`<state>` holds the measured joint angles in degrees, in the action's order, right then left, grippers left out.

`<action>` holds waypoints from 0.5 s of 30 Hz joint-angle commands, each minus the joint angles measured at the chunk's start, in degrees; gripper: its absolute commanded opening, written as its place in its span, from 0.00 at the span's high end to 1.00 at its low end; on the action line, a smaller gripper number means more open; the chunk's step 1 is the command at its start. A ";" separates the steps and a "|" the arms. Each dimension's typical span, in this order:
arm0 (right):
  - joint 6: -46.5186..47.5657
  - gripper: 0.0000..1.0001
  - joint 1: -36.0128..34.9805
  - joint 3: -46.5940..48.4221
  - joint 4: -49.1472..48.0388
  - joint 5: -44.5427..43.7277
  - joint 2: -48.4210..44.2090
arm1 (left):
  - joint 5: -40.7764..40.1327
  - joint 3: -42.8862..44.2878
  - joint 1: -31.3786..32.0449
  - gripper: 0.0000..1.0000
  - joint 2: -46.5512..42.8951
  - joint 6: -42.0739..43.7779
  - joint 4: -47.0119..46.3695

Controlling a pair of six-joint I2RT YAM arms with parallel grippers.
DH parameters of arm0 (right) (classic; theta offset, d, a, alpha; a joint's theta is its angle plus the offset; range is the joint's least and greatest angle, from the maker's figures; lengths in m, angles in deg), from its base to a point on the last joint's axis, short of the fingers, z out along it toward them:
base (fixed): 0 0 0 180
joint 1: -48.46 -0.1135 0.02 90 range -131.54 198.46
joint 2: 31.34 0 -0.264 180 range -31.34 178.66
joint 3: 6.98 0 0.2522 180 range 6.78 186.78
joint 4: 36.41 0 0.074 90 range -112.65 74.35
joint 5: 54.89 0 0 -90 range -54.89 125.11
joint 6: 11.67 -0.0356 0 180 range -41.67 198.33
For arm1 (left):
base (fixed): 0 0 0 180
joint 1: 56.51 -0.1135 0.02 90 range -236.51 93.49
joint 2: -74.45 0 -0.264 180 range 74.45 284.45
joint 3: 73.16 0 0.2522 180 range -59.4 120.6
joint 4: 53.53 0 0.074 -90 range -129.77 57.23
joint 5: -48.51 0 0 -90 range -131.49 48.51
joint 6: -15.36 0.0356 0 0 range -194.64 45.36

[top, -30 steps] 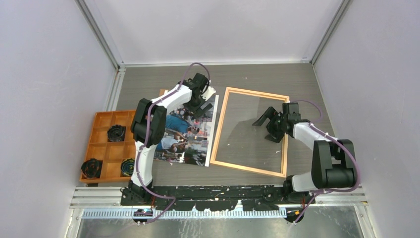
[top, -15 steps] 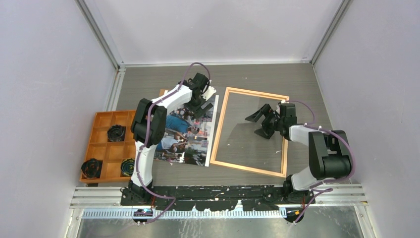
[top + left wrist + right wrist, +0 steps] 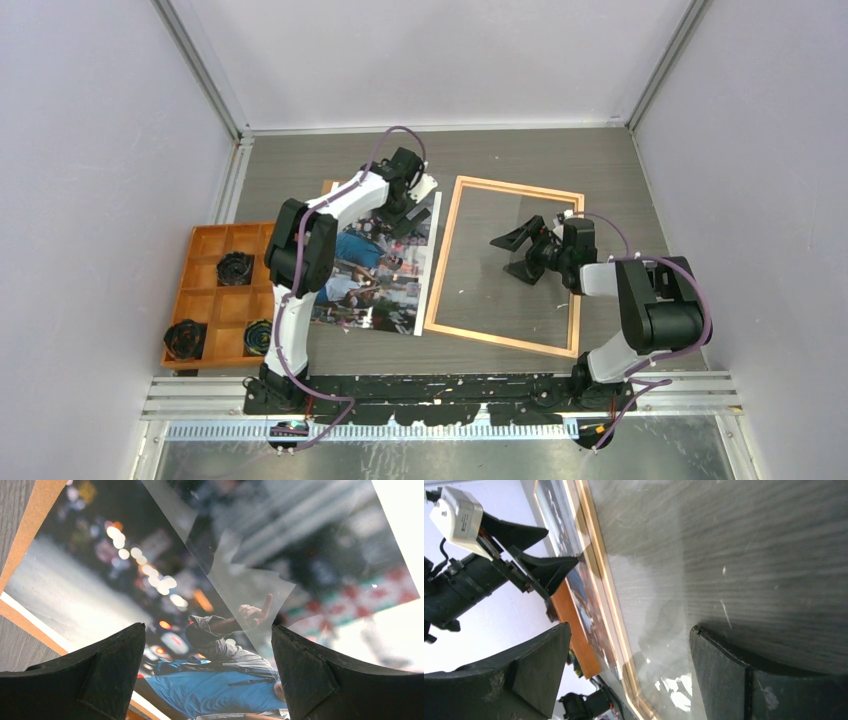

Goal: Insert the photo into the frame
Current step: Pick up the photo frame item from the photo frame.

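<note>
The photo (image 3: 375, 275), a colourful crowd print, lies face up left of the frame, on a brown backing board (image 3: 328, 186). The frame (image 3: 441, 260) of thin light-orange strips lies flat on the table. My left gripper (image 3: 402, 215) is open and low over the photo's far end. In the left wrist view the photo (image 3: 215, 690) fills the gap between my fingers (image 3: 100, 675), with a glossy clear layer (image 3: 245, 585) over it. My right gripper (image 3: 510, 256) is open and empty inside the frame. In the right wrist view it (image 3: 629, 645) hovers over a shiny surface, the frame's strip (image 3: 609, 600) beyond.
An orange compartment tray (image 3: 200, 290) holding dark round items sits at the left, beside the photo. The backing board's edge (image 3: 40, 515) shows in the left wrist view. Grey walls close in the table on three sides.
My right gripper has moved left, farther into the frame, staying open. My left gripper and the photo have not visibly moved.
</note>
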<state>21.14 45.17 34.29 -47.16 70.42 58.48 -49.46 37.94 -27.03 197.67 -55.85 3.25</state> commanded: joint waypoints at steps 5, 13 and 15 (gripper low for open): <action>-10.55 0.09 -0.88 -4.65 -20.31 8.03 -2.47 | 0.47 -1.54 0.76 0.01 1.33 0.95 -0.77; -14.12 0.27 -0.89 -3.85 -25.58 8.77 1.11 | 0.42 -1.62 0.85 0.01 0.91 1.40 -0.44; -11.92 0.36 -0.89 -3.27 -23.45 8.38 1.53 | 0.41 -1.63 0.85 0.01 0.74 1.63 -0.47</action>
<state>8.18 44.45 29.37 -68.65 78.20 58.96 -49.48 37.88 -26.62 197.67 -54.67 3.12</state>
